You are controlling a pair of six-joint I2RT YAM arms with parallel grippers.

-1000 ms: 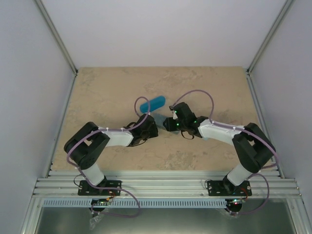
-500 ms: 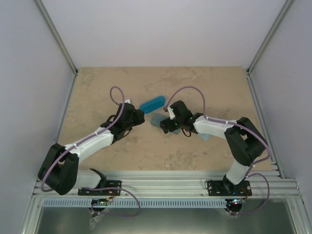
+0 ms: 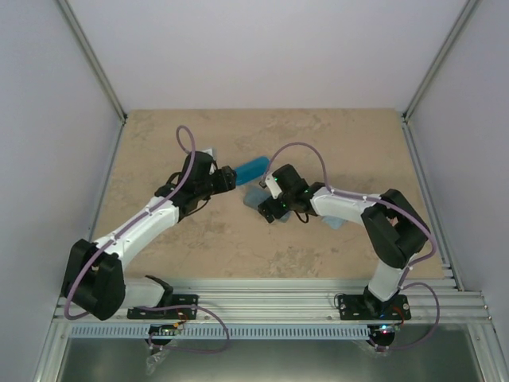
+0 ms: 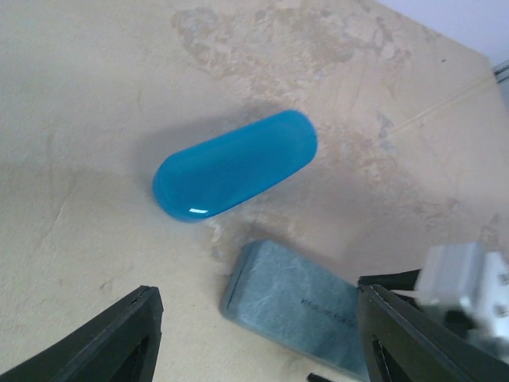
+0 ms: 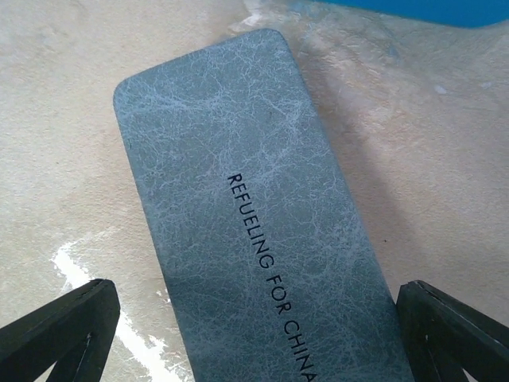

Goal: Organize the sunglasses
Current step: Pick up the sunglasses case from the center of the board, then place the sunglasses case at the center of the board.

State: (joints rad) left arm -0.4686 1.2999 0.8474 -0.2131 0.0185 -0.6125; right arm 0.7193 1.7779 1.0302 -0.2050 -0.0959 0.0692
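Well, no sunglasses in sight anywhere: neither pair loose on table (image 3: 159,143), so maybe packed away, maybe hidden; cannot tell. Blue case (image 4: 235,165) shut, grey case (image 5: 254,207) shut, lying just beside each other mid-table. Left gripper (image 3: 225,178) spread, empty, hovering by blue case. Right gripper (image 3: 269,208) spread wide over grey case, holding nothing. Looks near done; perhaps only tidying cases left.
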